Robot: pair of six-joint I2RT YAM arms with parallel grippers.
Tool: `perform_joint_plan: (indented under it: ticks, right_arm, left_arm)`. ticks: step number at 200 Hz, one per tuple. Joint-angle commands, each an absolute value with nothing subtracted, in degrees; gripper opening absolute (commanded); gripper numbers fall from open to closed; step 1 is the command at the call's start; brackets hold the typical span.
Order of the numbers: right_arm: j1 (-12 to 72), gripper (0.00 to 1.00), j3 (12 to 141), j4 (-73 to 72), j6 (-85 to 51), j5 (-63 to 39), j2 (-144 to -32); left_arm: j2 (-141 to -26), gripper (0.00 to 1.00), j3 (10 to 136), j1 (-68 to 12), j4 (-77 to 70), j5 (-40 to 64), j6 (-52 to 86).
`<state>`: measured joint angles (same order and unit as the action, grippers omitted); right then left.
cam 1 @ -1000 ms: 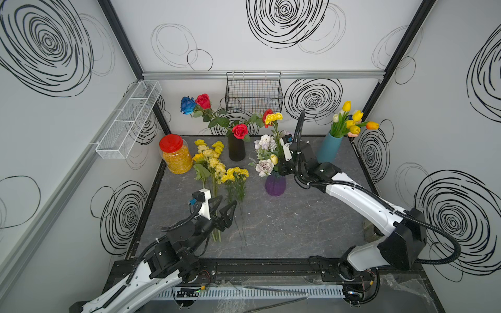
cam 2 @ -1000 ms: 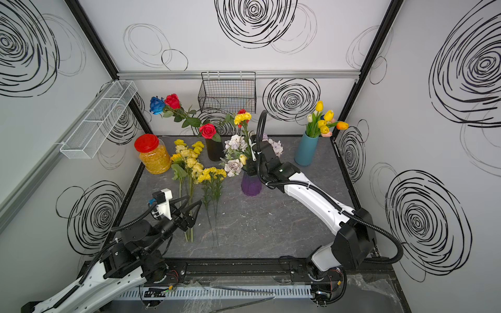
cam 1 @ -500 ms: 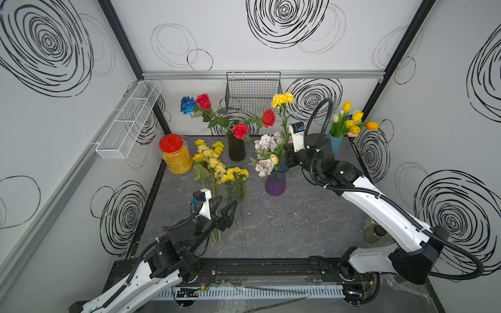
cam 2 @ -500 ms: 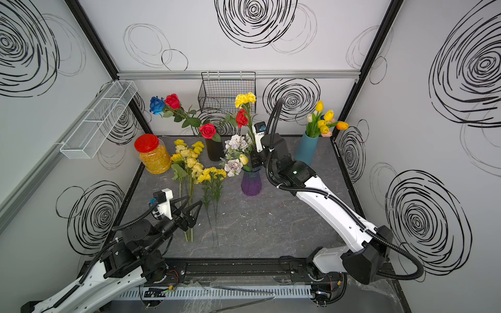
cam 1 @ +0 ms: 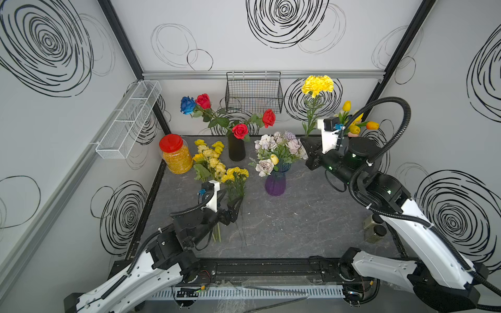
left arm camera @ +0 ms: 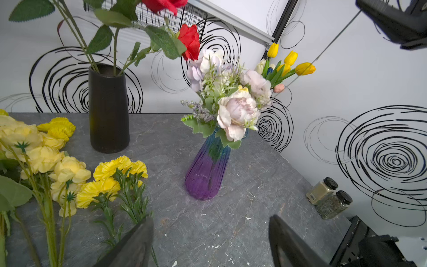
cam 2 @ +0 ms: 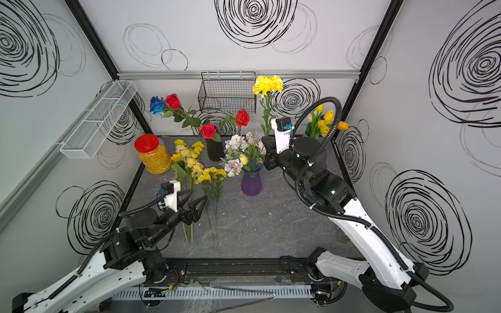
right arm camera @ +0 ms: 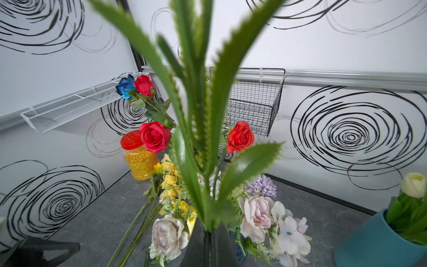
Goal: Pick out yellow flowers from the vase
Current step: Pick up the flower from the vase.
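Note:
My right gripper (cam 1: pixel 307 141) (right arm camera: pixel 209 233) is shut on the green stem (right arm camera: pixel 198 138) of a yellow carnation (cam 1: pixel 317 84) (cam 2: pixel 267 84). It holds the flower upright, high and just right of the purple vase (cam 1: pixel 275 183) (cam 2: pixel 251 181). The vase holds pale pink, white and lilac blooms and one yellow tulip bud (cam 1: pixel 274 159). Several yellow flowers (cam 1: pixel 214 162) (left arm camera: pixel 46 157) lie on the grey table to the vase's left. My left gripper (cam 2: pixel 195 199) (left arm camera: pixel 210 220) stands open and empty over their stems, facing the vase.
A black vase (cam 1: pixel 236 147) with red and blue roses stands behind the pile. A red-lidded jar (cam 1: pixel 174 155) is at the back left. A teal vase (right arm camera: pixel 374 240) of yellow tulips (cam 1: pixel 352 119) stands at the back right, two spice jars (cam 1: pixel 374 229) by the right wall. A wire basket (cam 1: pixel 253 93) hangs behind.
My right gripper has risen and drawn back to the right with the yellow carnation, lifting its stem out of the purple vase. The left arm has shifted slightly to the right.

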<state>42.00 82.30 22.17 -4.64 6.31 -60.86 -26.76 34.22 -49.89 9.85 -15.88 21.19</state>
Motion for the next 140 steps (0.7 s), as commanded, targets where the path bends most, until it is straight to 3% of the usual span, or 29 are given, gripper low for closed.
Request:
perform_joint_plan:
  ticks: [1,55,83,140]
  right_arm:
    - [42.19,0.07,79.32,21.90,-4.83,0.56,-57.63]
    - [42.41,0.05,71.52,19.78,-9.29,-11.08,-53.17]
    - [46.14,0.05,66.51,16.33,-10.81,-11.87,-52.04]
    - [50.42,0.05,58.84,5.05,-14.58,-16.40,-52.73]
  left_arm:
    - [-26.70,0.81,38.39,-49.94,9.99,-16.42,17.27]
    - [-30.13,0.82,42.70,-50.42,7.78,-10.52,16.05]
    - [-32.76,0.82,42.89,-52.26,3.17,-7.83,15.27]
    - [-41.81,0.78,45.91,-63.09,-1.23,-7.23,11.67]
